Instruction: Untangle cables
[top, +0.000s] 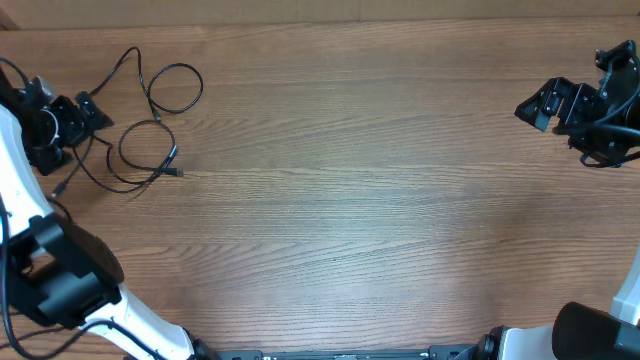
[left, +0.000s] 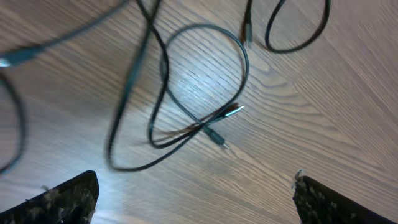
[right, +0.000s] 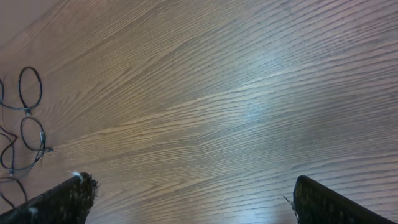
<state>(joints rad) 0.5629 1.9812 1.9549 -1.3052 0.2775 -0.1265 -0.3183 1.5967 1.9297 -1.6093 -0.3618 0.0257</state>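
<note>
left gripper (top: 93, 114) is wide open with nothing in it. right gripper (top: 532, 108) is the same, wide and empty, sitting at the far right of the table (top: 350, 220).

cables (top: 160, 120) lie loose at the far left, just beside the left fingers on their open side, toward table centre. one strand runs right up by the left gripper; can't tell if it touches.

the spread runs roughly far-to-near: one loop farther out, one nearer me, joined by crossing strands.

in the left wrist view, two plug ends (left: 231, 112) lie close together at a crossing, ahead of the open jaws and roughly centred between them.

right arm is well apart, nearly the whole table away.

my read: this is the left arm's job, a short reach forward onto that crossing. right would have to come across to pin the other loop. the strands cross, so it's not untangled yet.
</note>
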